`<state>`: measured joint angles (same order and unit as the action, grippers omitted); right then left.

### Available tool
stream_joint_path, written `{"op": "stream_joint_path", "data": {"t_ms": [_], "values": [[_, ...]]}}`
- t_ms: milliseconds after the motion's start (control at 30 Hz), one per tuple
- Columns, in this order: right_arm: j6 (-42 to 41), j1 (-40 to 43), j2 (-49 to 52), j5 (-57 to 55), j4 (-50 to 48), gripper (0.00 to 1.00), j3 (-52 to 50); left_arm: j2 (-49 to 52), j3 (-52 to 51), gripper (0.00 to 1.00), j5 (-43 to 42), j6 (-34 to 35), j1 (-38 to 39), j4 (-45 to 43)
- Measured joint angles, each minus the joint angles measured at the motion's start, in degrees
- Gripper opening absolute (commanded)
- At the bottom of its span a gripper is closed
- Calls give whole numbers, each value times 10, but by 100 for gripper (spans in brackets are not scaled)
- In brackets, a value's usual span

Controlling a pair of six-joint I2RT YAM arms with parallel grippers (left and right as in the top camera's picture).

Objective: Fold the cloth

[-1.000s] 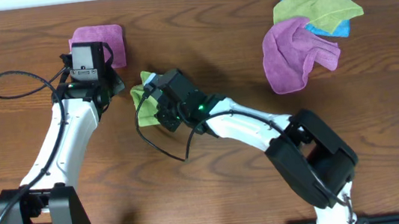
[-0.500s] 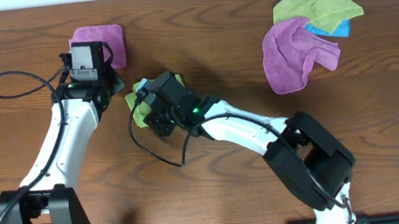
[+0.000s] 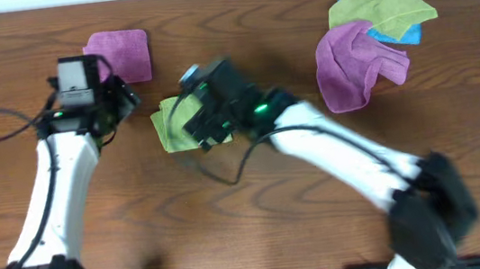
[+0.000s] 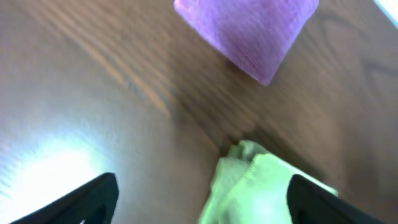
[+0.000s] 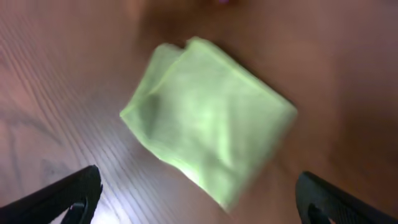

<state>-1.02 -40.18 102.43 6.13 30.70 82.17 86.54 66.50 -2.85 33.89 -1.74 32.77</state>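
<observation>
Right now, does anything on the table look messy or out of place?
Nothing spilled or damaged. The green cloth lies folded but at a slant, its layers uneven at one corner. At the far right, a heap of cloths sits crumpled.

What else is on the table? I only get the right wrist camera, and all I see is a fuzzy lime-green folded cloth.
Observer: From overhead, a flat purple square cloth lies beyond the lime-green cloth, on the left arm's side.
Operator: Any more?
Observer: Yes. Over on the right arm's side there is a crumpled heap of purple, green and blue cloths.
Operator: Is the other pincer grabbing my cloth?
Observer: No. The left wrist camera shows the left pincer open and holding nothing.
</observation>
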Motion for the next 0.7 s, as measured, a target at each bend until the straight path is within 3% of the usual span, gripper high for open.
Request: {"op": "stream_joint_path", "data": {"t_ms": [200, 367, 700], "values": [[-11, 124, -154, 12, 113, 99, 4, -13, 0, 92, -118, 41, -31, 43], [-11, 191, -300, 21, 127, 99, -68, -13, -38, 91, -183, 83, -28, 34], [-49, 267, -574, 43, 160, 99, -221, -13, -183, 91, -269, 175, -27, -111]]}}
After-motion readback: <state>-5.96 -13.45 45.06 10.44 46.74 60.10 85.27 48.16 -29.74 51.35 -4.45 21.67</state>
